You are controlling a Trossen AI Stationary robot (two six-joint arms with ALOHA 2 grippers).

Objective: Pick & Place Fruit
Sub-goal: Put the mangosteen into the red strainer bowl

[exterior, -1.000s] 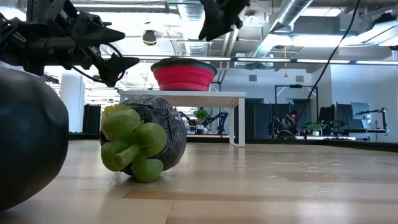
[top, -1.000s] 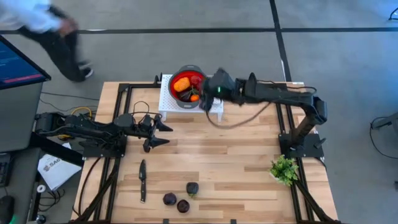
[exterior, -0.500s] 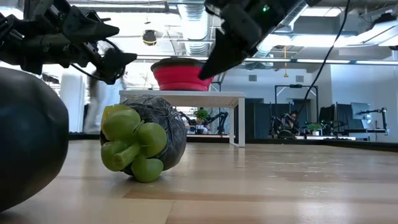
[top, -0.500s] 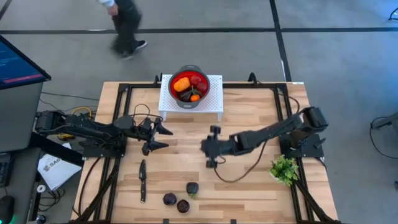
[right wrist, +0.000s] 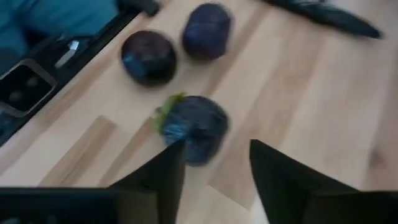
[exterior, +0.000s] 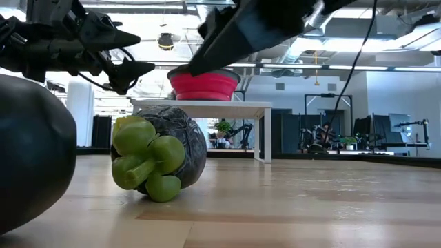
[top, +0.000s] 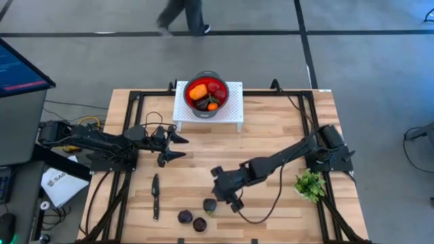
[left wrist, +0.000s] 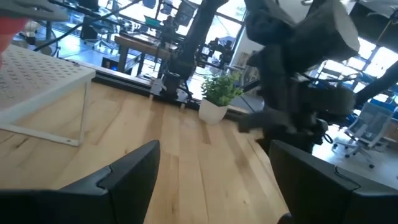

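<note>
Your right gripper [top: 229, 196] hangs just above the table [top: 271, 149], fingers parted, with three pieces of fruit at the near edge: the nearest fruit [top: 210, 205] sits just beside it, toward the left arm, and the other two [top: 185, 217] [top: 199, 224] lie past that one. The knife [top: 155, 196] is farther out the same way. Well behind your gripper, a bowl [top: 204, 94] holding more fruit stands on a rack [top: 234, 108]. The sprig [top: 310, 184] sits on its opposite side.
</note>
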